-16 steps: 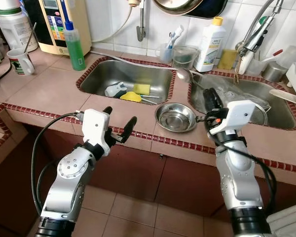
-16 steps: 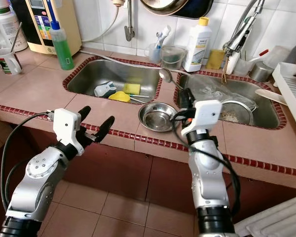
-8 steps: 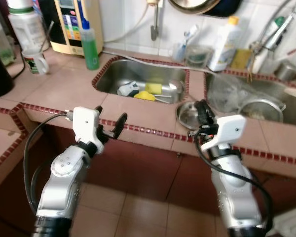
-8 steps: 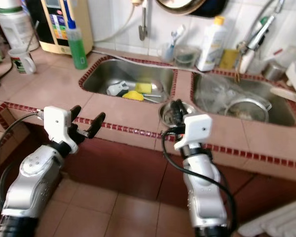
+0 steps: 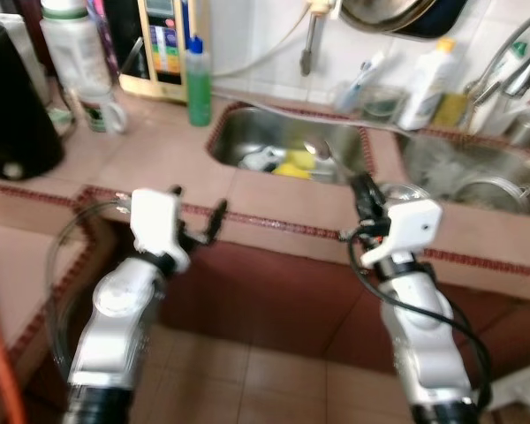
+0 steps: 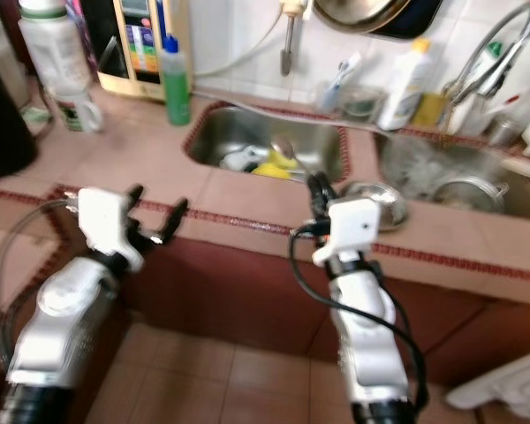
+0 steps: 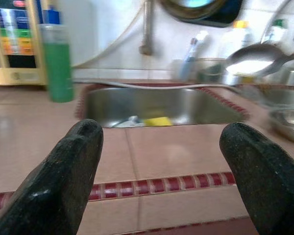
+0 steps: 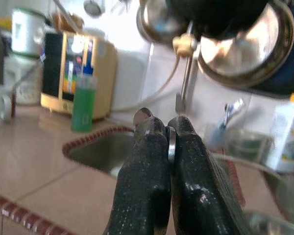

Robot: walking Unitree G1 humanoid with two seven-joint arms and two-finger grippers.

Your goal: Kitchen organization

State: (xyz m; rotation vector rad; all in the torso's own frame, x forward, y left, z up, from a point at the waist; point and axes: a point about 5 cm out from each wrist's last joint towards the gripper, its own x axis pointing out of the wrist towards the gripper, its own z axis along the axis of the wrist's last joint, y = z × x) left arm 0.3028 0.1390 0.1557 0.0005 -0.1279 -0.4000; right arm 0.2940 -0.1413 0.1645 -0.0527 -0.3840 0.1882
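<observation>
Right wrist view: right gripper (image 8: 167, 139) pinches a ladle (image 6: 287, 152) over the sink (image 6: 256, 141).

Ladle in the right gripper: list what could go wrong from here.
1. The right gripper pinches the ladle by its thin handle alone, so it may swivel or slip out.
2. Swinging it could knock the steel bowl sitting near the counter's front edge.
</observation>
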